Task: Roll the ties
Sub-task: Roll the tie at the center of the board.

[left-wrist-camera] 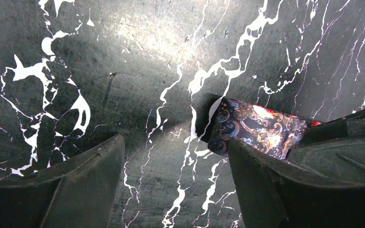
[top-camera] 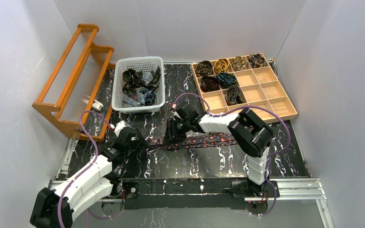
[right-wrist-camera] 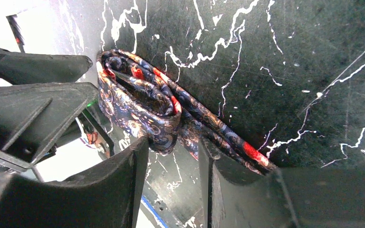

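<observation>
Rolling is at its first turns, by my reading. One tie point(top-camera: 209, 139) lies flat across the middle of the table point(top-camera: 195, 164), running from 9 to 3 o'clock. Toward its 9 o'clock end it is doubled over into a loose, flattened coil.

The right gripper point(right-wrist-camera: 173, 140) stands over that coil with a finger on either side. Its jaws are narrow about the cloth, but I cannot tell whether they pinch it or merely bracket it. The left gripper point(left-wrist-camera: 174, 141) sits at 9 o'clock of the coil with its jaws released and wide and nothing gripped between them. The tie's folded end shows just beside one of its fingers point(left-wrist-camera: 275, 190).

Loose ties fill the basket point(top-camera: 119, 97) at 11 o'clock, and finished coils sit in several compartments of the tray point(top-camera: 285, 115) at 1 o'clock.

The next move, I judge, calls for a firm nip across the coil. It should then be turned over toward 3 o'clock along the flat strip. The left gripper would need to close in to steady the roll, since silk-like cloth wound this slackly may spring open.
</observation>
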Motion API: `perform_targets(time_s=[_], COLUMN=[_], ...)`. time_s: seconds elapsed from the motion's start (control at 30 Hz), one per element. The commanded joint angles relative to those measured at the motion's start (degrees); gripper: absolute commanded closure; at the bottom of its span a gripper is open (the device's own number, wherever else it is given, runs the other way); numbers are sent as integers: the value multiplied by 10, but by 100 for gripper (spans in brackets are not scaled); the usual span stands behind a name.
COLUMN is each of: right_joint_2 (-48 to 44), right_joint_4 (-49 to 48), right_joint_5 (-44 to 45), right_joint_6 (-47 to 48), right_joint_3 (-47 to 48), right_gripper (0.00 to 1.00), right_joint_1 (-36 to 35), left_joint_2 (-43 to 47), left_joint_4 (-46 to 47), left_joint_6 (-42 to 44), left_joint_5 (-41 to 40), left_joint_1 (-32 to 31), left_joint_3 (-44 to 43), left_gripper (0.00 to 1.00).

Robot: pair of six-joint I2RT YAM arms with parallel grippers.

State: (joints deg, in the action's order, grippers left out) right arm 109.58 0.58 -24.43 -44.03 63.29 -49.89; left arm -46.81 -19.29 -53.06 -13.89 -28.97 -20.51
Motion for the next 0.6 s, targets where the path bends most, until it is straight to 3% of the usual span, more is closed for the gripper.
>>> perform_targets(time_s=[0.0,0.1,0.27,0.57], right_joint_2=[0,-5,-21,5], right_joint_4=[-17,-20,-29,-31], right_joint_5=[-22,-29,-24,-27], right_joint_6=[-15,-17,-25,-28], right_joint_3=[25,27,28,40], right_gripper=[48,38,35,48], right_joint_1=[-2,-2,-2,-1], left_joint_2=[16,23,24,17], left_joint_4=[-3,-7,-19,-20], left_joint_6=[10,11,18,21], left_joint_5=[10,8,0,0], left_joint_1=[5,5,6,6], left_joint_3=[10,9,1,-3], left_gripper=[23,23,23,23])
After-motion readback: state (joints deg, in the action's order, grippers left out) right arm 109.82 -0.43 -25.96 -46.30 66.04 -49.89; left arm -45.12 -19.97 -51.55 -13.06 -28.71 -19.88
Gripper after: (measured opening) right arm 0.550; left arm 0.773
